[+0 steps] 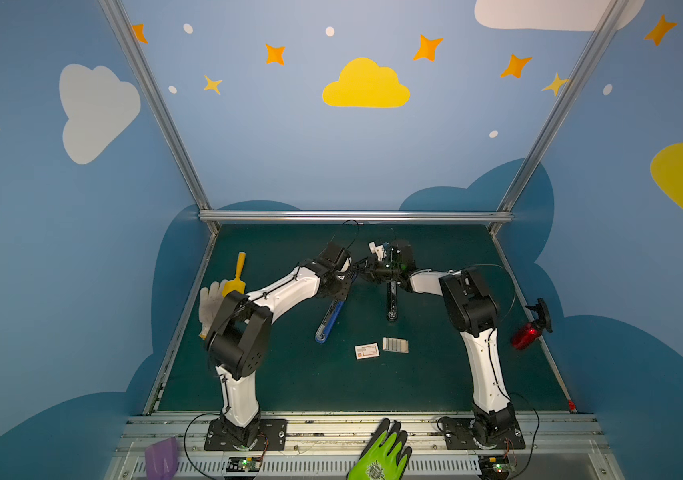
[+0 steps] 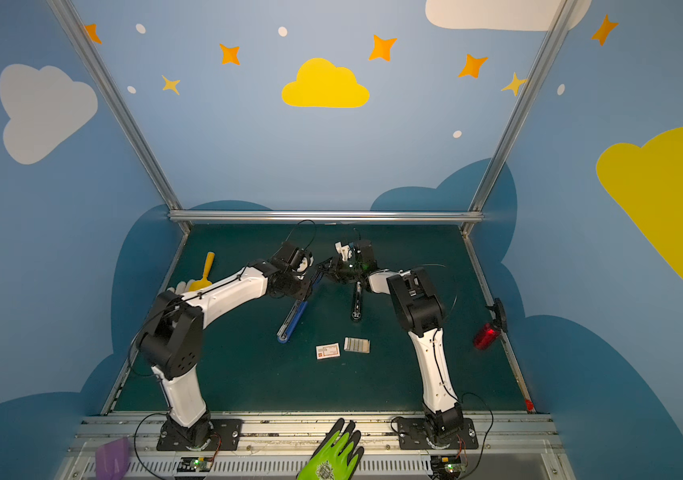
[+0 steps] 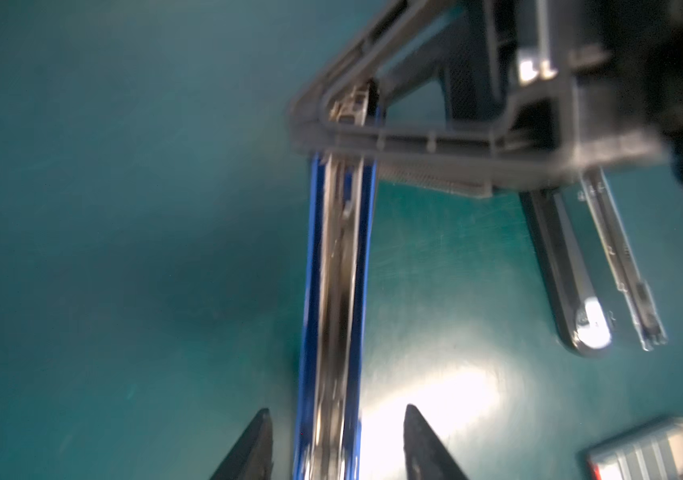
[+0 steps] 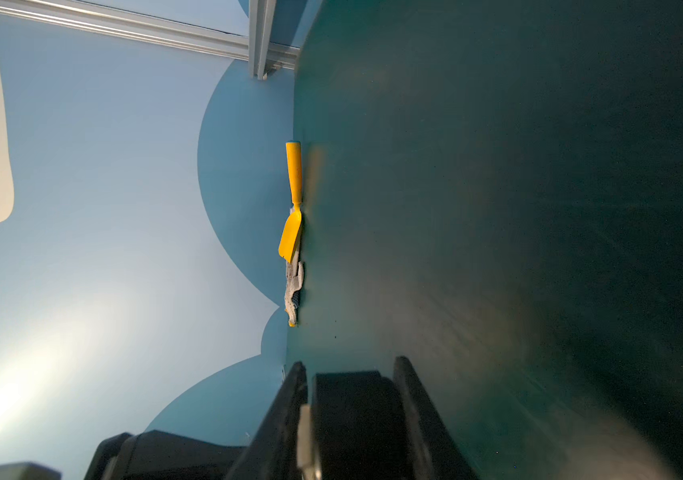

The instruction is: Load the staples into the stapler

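In a top view the staples (image 1: 395,345) lie trayed on the counter (image 1: 273,374), apart from the blue stapler (image 1: 330,322). Left wrist: left gripper (image 3: 335,411) wide, straddling its open channel. Right wrist: right gripper (image 4: 351,361) clamps something black, likely that stapler's lid; hold it steady, then fetch one strip

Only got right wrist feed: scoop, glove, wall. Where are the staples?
Observer: The staples lie on the table, beside a white box.
Operator: Left side?
Observer: The left tool is open, fingers straddling the blue stapler with gaps both sides.
Operator: Other stapler?
Observer: A black stapler lies open beside the blue one.
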Controlling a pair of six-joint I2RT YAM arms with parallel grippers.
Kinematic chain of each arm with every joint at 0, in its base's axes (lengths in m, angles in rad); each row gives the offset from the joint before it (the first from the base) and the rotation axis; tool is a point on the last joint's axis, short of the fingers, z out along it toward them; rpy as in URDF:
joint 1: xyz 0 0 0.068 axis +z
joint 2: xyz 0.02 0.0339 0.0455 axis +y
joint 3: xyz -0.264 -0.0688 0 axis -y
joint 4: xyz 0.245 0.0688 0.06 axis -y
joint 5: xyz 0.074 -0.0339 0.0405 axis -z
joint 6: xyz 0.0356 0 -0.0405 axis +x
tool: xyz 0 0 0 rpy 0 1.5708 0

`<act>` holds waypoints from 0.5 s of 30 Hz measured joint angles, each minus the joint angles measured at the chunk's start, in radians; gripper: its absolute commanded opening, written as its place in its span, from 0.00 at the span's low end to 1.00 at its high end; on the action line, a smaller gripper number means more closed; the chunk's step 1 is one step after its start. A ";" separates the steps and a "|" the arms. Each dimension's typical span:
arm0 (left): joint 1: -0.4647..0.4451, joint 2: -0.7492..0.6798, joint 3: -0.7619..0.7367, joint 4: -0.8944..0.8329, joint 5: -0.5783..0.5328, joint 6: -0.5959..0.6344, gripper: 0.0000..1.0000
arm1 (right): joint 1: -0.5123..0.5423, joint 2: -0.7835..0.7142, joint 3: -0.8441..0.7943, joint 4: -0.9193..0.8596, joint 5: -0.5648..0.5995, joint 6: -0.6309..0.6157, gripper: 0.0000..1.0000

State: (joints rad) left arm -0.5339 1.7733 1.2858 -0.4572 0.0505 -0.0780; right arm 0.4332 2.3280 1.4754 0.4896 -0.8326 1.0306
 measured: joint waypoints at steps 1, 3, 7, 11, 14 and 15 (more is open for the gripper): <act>-0.002 -0.055 -0.053 0.017 -0.005 -0.022 0.54 | -0.002 0.000 0.000 0.000 0.000 -0.003 0.23; -0.008 -0.164 -0.176 0.061 -0.019 -0.076 0.54 | -0.004 0.000 0.000 0.000 -0.003 -0.008 0.23; -0.036 -0.335 -0.384 0.114 -0.065 -0.185 0.54 | -0.007 0.002 0.000 0.002 -0.010 -0.014 0.23; -0.074 -0.455 -0.579 0.193 -0.098 -0.272 0.53 | -0.010 0.004 0.000 0.001 -0.018 -0.016 0.23; -0.077 -0.534 -0.739 0.332 -0.114 -0.309 0.51 | -0.011 0.004 0.000 0.002 -0.022 -0.017 0.23; -0.077 -0.560 -0.786 0.383 -0.117 -0.312 0.52 | -0.011 0.004 0.000 0.002 -0.023 -0.017 0.23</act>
State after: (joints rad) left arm -0.6109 1.2129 0.4999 -0.0746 -0.0669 -0.3901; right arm 0.4225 2.3318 1.4754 0.4919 -0.8551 1.0134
